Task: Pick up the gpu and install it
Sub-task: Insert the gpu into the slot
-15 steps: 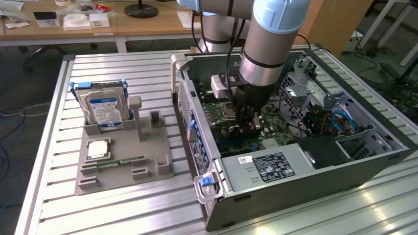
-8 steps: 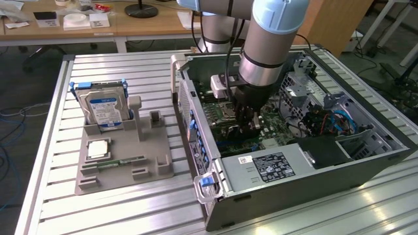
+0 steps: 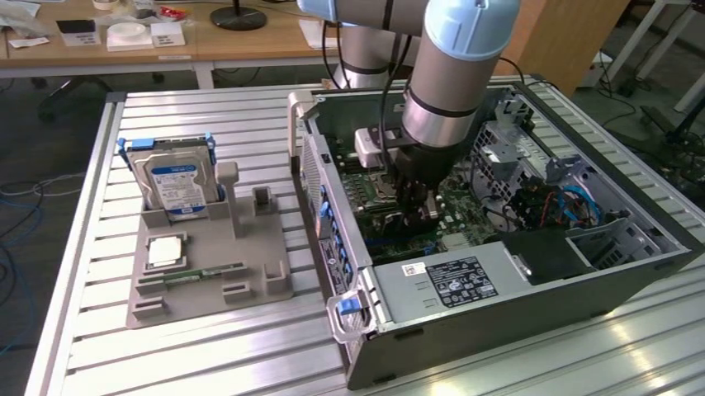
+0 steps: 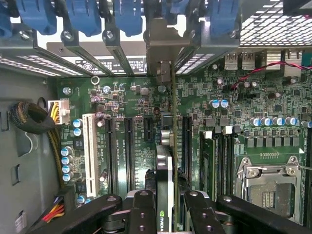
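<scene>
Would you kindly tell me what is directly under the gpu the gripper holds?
Under the gpu, held edge-on by the gripper, lies the green motherboard with its black expansion slots. The card hides the slot directly beneath it, so seating cannot be judged.

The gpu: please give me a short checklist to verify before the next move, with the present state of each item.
1. The gpu is held in the tool, edge-on between the two fingers: ok.
2. Tool is inside the open computer case, above the motherboard: ok.
3. Card lines up with a black expansion slot: cannot tell.
4. Metal bracket end points toward the rear slot openings with blue latches: ok.
5. Card fully seated in a slot: cannot tell.
6. Hard drive stays in the grey holder outside the case: ok.
</scene>
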